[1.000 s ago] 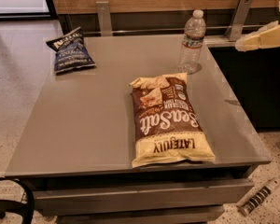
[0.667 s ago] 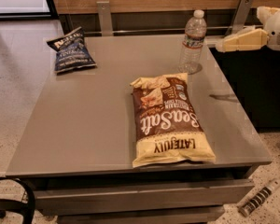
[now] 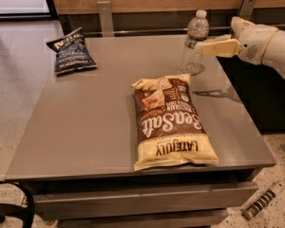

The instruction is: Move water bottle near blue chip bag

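The water bottle (image 3: 194, 44), clear with a white cap, stands upright near the back right of the grey table (image 3: 85, 127). The blue chip bag (image 3: 70, 52), dark navy with white lettering, lies at the table's back left, far from the bottle. My gripper (image 3: 203, 47) comes in from the right on a white arm (image 3: 270, 44), held level above the table. Its tip is at the bottle's right side, at the height of the label. I cannot tell whether it touches the bottle.
A large brown and cream "Sea Salt" bag (image 3: 170, 122) lies in the table's front middle, between bottle and front edge. Metal brackets (image 3: 105, 17) stand along the back wall. A dark cabinet (image 3: 266, 94) sits right of the table. A ridged strip (image 3: 263, 201) lies on the floor.
My gripper has moved left from the table's right edge up to the water bottle's side. The bottle and both bags have not moved.
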You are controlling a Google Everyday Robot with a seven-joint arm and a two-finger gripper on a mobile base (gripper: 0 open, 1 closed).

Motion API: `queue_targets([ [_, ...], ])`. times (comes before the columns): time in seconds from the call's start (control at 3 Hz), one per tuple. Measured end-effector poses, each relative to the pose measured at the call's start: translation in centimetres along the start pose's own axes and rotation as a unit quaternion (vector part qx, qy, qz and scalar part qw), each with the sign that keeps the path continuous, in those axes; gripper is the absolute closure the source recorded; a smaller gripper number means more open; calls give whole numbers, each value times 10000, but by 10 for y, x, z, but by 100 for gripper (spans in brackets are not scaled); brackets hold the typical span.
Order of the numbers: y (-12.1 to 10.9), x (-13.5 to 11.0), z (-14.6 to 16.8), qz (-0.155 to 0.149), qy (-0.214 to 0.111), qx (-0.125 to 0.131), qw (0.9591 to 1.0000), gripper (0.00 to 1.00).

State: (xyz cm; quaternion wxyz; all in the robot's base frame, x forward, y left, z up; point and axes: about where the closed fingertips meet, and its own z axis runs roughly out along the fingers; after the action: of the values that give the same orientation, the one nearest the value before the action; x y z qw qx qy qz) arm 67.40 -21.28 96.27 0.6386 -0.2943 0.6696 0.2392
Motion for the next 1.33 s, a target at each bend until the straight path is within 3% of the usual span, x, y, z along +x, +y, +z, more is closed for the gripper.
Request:
queue_targets([
  [0.33,3,7,29,193,-456,-278,9984,0],
  [0.67,3,16,43,201,-414,-371,9983,0],
  [1.0,-3,31,44,97,-74,-368,9992,0],
  [1.33,-3,33,45,95,-53,-363,9993,16],
])
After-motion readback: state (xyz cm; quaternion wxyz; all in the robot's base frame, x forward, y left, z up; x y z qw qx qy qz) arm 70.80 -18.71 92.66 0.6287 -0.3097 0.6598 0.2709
